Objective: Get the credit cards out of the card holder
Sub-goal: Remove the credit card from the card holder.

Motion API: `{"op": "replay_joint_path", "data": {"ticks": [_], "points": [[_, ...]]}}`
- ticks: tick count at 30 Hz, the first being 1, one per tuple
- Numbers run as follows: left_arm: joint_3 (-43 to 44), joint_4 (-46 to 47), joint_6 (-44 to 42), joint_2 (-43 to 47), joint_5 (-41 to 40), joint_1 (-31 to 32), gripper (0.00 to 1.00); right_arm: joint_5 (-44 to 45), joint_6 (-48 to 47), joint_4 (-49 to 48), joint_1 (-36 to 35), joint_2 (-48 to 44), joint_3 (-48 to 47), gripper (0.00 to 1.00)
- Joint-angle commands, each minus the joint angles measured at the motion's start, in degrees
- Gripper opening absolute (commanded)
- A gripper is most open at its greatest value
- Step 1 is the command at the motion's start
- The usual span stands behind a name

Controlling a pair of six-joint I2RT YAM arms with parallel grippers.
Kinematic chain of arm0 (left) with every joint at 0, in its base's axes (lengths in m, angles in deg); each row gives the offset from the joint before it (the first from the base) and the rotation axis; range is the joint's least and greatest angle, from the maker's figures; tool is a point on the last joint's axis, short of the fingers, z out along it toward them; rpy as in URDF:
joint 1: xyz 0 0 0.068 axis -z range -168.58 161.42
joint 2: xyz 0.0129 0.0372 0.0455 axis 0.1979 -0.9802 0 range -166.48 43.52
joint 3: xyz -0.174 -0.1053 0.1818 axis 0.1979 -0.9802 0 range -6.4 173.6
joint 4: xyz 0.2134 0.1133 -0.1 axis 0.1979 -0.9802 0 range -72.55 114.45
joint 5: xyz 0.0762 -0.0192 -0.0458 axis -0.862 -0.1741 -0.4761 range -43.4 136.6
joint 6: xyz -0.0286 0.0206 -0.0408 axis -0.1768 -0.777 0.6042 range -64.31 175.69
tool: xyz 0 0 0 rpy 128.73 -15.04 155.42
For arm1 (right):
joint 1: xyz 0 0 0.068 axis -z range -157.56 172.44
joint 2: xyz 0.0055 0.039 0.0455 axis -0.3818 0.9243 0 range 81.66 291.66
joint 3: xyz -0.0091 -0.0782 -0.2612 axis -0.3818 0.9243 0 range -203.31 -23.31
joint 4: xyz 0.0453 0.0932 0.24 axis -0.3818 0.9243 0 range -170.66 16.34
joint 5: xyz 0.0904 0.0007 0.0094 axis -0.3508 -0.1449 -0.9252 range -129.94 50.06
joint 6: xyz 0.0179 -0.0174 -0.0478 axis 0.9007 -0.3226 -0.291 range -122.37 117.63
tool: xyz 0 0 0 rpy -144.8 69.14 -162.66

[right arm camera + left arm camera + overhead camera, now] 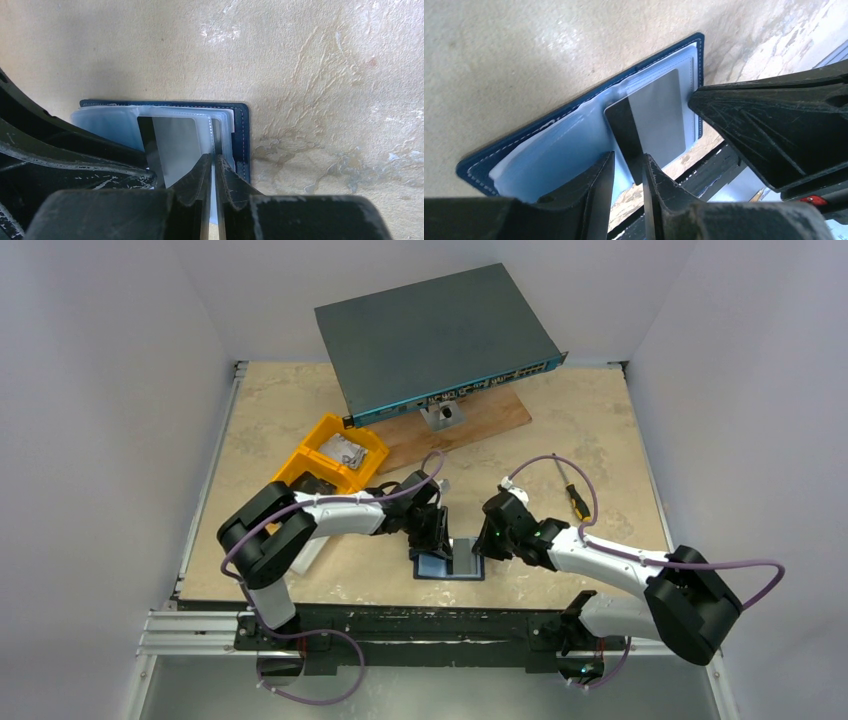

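Left fingers still open at one card [659, 120]; right fingers [196, 185] pinch sleeve [222, 122].

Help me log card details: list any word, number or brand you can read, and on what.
No text is readable.
The card: plain grey face, black stripe, no print showing.
The switch: front-panel marks too small to read.
The holder: no lettering visible.

That card holder [243, 135] looks like smooth navy faux leather, and its sleeves [559, 150] are glossy clear plastic. The card [659, 120] is matt grey, and the worktop [524, 60] is rough, mottled stone-look stuff.
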Motion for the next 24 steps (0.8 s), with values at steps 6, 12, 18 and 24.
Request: {"op": "replay_joint_path", "data": {"ticks": [6,12,18,24], "points": [[-1.72,-4.05,-1.42,2.77,-3.03,-0.47,0.28,0.23,0.01,0.17,-0.25,0.16,1.42,0.05],[-2.8,2.09,0.78,1.02,0.84,-0.47,0.28,-0.04,0.06,-0.51,-0.33,0.7,1.63,0.05],[-3.19,6.61,3.53,-1.36,3.94,-0.45,0.25,-0.23,0.06,-0.74,-0.57,1.06,1.52,0.05],[-2.91,7.07,3.68,-1.43,4.62,-0.44,0.19,-0.58,-0.03,-1.34,-0.9,2.22,1.4,0.03]]}}
